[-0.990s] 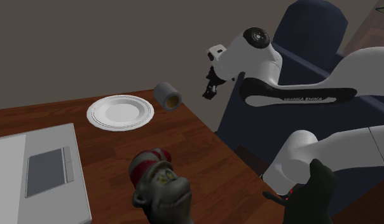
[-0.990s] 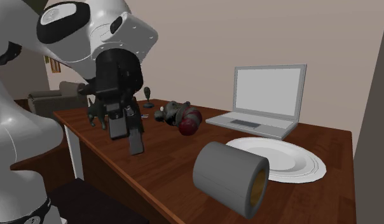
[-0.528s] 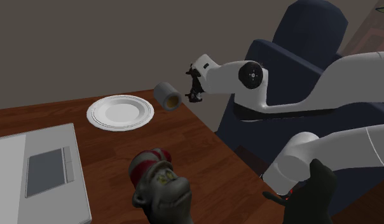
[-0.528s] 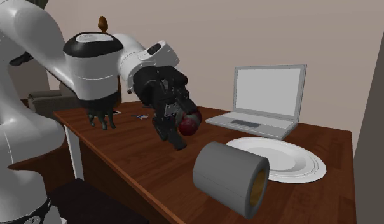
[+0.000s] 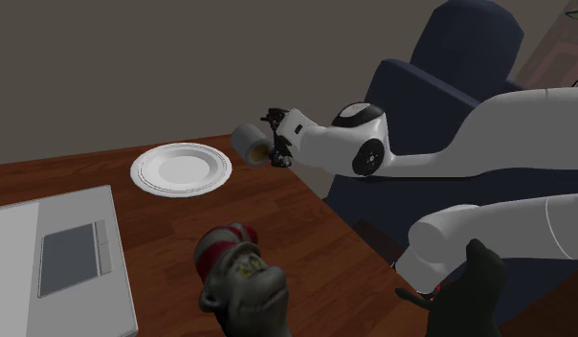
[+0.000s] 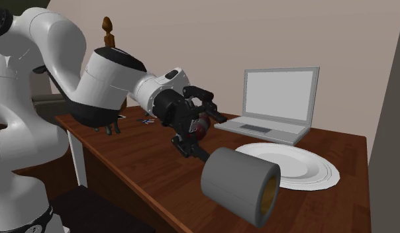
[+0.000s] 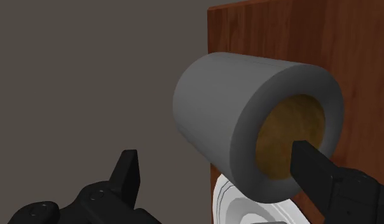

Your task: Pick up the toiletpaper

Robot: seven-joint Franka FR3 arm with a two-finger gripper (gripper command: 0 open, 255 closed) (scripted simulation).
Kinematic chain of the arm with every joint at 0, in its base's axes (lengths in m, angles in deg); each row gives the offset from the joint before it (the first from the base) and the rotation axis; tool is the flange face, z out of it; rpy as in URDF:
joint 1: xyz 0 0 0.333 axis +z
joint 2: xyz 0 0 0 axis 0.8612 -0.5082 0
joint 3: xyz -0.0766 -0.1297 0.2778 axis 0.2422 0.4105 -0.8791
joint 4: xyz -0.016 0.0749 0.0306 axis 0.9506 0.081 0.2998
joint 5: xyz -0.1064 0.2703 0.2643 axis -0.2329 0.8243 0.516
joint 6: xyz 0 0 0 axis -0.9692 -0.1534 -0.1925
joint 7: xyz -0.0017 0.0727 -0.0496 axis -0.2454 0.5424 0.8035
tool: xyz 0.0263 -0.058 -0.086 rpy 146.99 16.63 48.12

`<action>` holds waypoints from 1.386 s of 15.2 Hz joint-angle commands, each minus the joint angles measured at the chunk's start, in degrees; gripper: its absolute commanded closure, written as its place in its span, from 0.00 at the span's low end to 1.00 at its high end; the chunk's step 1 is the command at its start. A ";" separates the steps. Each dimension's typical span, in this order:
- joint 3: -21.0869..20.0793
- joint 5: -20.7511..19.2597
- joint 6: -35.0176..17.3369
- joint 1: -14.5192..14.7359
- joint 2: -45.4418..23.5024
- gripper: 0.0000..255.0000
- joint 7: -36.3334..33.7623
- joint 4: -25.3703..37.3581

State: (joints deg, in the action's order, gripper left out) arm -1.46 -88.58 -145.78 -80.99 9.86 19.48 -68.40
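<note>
Change: within the last second the arm has swung down and across, carrying the end effector (image 5: 274, 146) up to the toilet paper roll (image 5: 249, 141)
Meaning: the approach looks nearly done; closing seems next
End effector: open, fingers spread, gripping nothing
Roll: grey, on its side at the counter (image 5: 277, 220) corner, just beside the plate (image 5: 181, 169), lying between the fingers, one fronting its brown core

A dark blue armchair (image 5: 469, 38) stands beside the reddish-brown wooden table (image 5: 287, 220), before a plain grey-brown wall (image 5: 134, 67).
</note>
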 commanded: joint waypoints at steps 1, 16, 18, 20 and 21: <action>-1.89 -3.62 -0.71 -1.95 -0.11 0.00 -4.39 0.03; -1.59 -2.82 -0.74 -1.73 0.01 1.00 -3.47 0.01; 0.20 0.51 -0.34 -0.08 0.19 1.00 0.70 0.01; 2.06 3.55 0.34 1.77 0.23 1.00 4.62 0.11; 2.99 4.96 0.75 2.73 0.22 1.00 6.47 0.20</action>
State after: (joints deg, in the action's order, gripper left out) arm 0.53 -85.13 -145.35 -79.20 9.99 23.93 -68.23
